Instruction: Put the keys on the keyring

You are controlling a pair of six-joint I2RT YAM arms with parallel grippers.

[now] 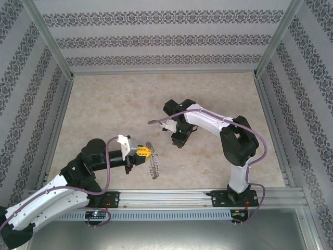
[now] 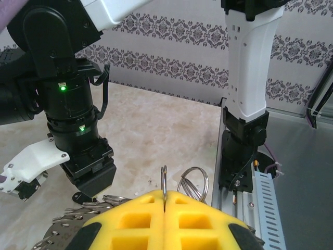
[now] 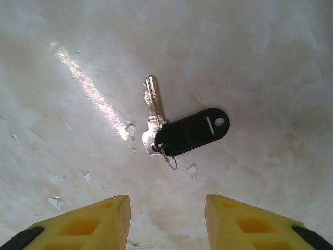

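left gripper (image 2: 164, 208) yellow pads pressed together, pinching a wire loop of the keyring (image 2: 62, 224) | keyring at its tips, near the table (image 1: 104, 104) middle | right gripper (image 3: 166, 221) jaws apart, above the key (image 3: 154, 112) | key flat on the table, black tag (image 3: 193, 131) attached, white mark on tag unreadable

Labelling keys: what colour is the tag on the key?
The tag is black, clearest in the right wrist view.
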